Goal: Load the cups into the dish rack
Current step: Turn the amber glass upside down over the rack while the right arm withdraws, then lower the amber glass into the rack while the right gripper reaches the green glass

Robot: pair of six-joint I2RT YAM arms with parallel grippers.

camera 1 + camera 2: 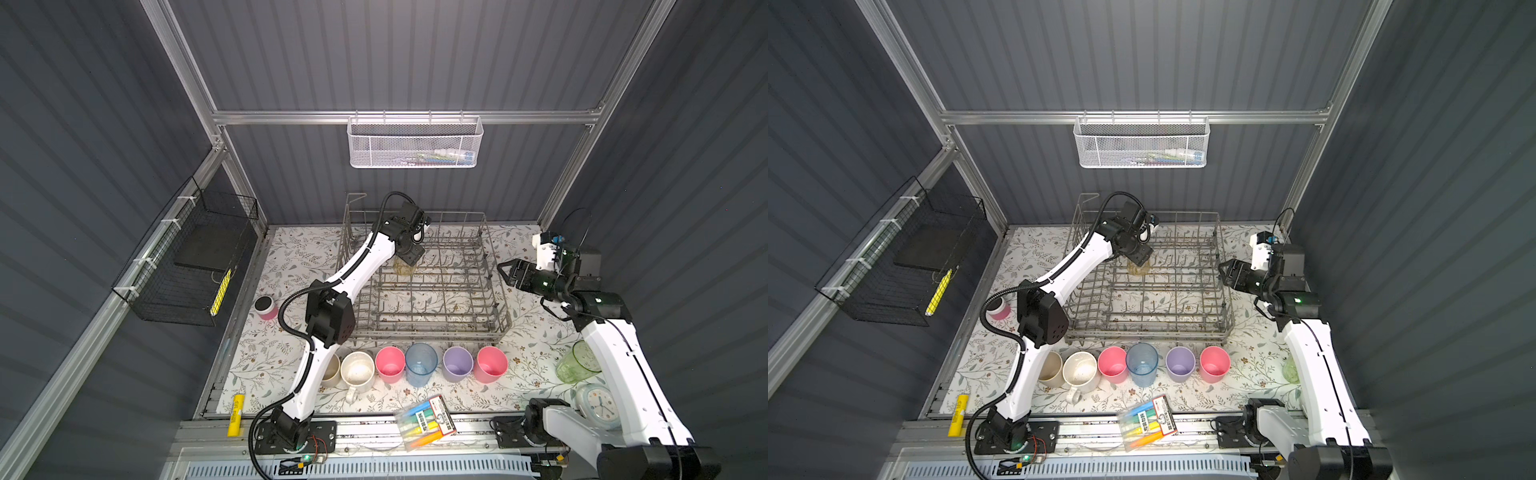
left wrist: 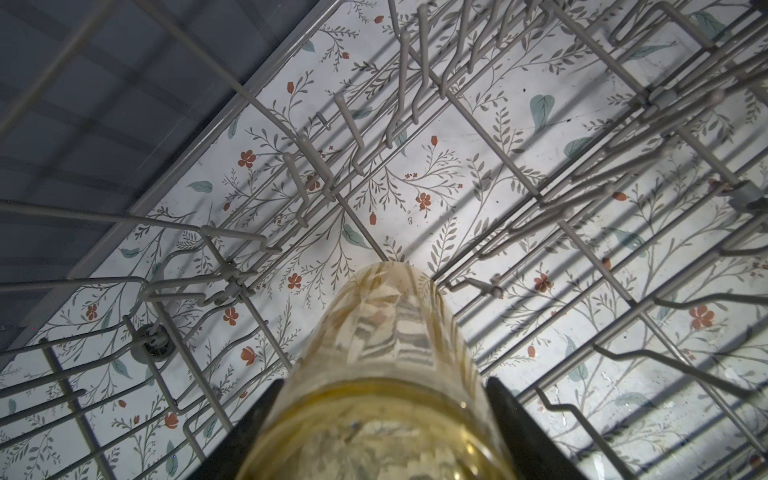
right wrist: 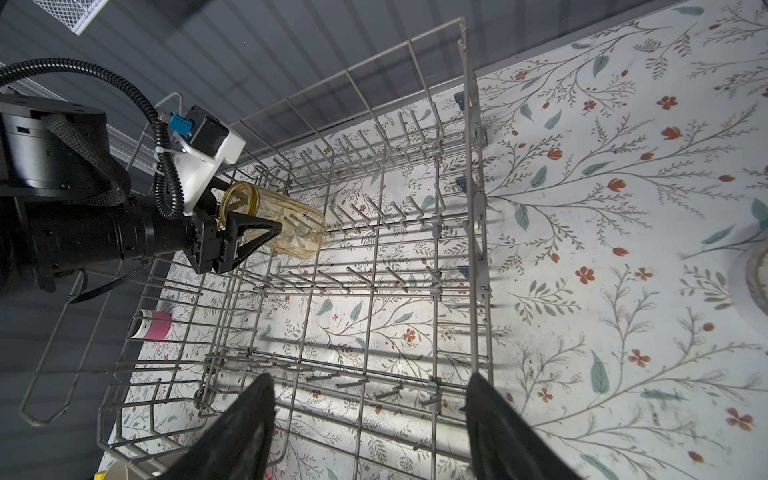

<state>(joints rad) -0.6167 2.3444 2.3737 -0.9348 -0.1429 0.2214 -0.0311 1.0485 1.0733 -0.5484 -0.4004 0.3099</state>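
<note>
At the left edge of both top views a black wire basket (image 1: 187,266) hung on the wall, and right of it, on the flowered table (image 1: 291,257), stood a short pink pot (image 1: 266,308) with a black top. Near the lower left corner of the table lay a yellow tube (image 1: 237,414). Further right, along the lower side of the dish rack (image 1: 436,328), six cups stood upright in one row: a beige tumbler (image 1: 333,370) partly behind the left arm, a cream mug (image 1: 358,370), a pink tumbler (image 1: 390,363), a clear-blue tumbler (image 1: 420,362), a lilac tumbler (image 1: 457,362) and a second pink tumbler (image 1: 491,363). All six were outside the rack, just beside its lower wall. Over its upper left part the left gripper (image 1: 409,258) was closed on the amber glass (image 1: 404,269); in the left wrist view the black fingers (image 2: 515,419) pressed on both sides of it. In the right wrist view the glass was tilted, inside the rack walls and above the tines, and I could not tell if it touched them. In the lower middle lay a pack of markers (image 1: 426,420). Just right of the rack the right gripper (image 1: 505,272) hung with its jaws wide apart and nothing between them. At the right side the green glass (image 1: 575,365) stood on the table, partly behind the right arm
</note>
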